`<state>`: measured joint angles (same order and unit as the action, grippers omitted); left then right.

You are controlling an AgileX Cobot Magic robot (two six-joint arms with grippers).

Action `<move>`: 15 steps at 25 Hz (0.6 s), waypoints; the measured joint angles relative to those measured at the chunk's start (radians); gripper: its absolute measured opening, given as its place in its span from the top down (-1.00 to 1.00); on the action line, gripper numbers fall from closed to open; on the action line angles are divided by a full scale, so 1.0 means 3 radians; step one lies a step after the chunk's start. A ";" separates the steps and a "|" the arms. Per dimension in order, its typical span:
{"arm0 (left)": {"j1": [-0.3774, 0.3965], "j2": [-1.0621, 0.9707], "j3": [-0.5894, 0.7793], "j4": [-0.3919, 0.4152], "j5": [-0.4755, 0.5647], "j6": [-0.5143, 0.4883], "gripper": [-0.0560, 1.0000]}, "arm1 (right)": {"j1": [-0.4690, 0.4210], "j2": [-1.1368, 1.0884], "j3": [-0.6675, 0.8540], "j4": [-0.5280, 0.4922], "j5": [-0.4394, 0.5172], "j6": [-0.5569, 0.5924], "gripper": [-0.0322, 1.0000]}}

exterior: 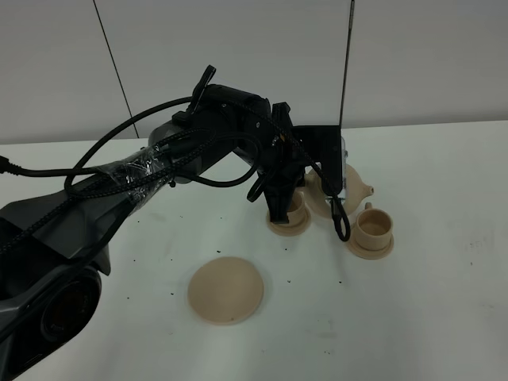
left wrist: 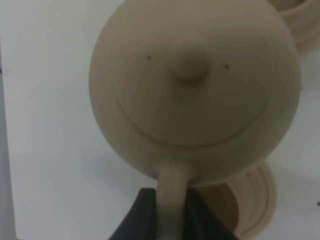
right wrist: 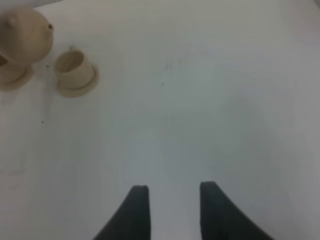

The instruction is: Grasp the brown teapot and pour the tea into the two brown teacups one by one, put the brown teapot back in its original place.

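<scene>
Teapot [left wrist: 195,100] is off the table [exterior: 444,302], up between the two cups, pinched by its loop handle in the left gripper [left wrist: 172,214] with the jaws clamped on either side of the handle. The handle grip makes sense: a wrist roll tips the spout without touching the lid or body. In the high view the spout points toward the right-hand cup [exterior: 373,226], so I'd read this as lining up that pour. The left-hand cup [exterior: 290,214] sits half hidden under the arm. No stream is visible, and I can't tell the tilt. Big saucer [exterior: 225,290] lies bare, well apart from the cups, free for the return. Right gripper [right wrist: 172,210] hangs released over the table, clear of the work.
</scene>
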<state>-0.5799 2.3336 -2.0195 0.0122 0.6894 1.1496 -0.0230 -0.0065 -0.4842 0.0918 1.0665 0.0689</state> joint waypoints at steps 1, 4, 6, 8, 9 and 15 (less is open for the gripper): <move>-0.0008 0.0008 0.0000 0.0051 0.0003 0.0010 0.58 | 0.0000 0.0000 0.0000 0.0000 0.0000 0.0000 0.47; -0.0036 0.0008 0.0000 0.0214 0.0003 0.0021 0.58 | 0.0000 0.0000 0.0000 0.0000 0.0000 0.0000 0.47; -0.0053 0.0008 0.0000 0.0255 -0.0001 0.0021 0.58 | 0.0000 0.0000 0.0000 0.0000 0.0000 0.0000 0.47; -0.0071 0.0008 0.0000 0.0281 -0.0023 0.0023 0.58 | 0.0000 0.0000 0.0000 0.0000 0.0000 0.0000 0.47; -0.0083 0.0008 0.0000 0.0297 -0.0032 0.0023 0.58 | 0.0000 0.0000 0.0000 0.0000 0.0000 0.0000 0.47; -0.0129 0.0008 0.0000 0.0452 -0.0139 0.0039 0.58 | 0.0000 0.0000 0.0000 0.0000 0.0000 0.0000 0.47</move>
<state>-0.6185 2.3361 -2.0195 0.1479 0.6475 1.1613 -0.0230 -0.0065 -0.4842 0.0918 1.0665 0.0689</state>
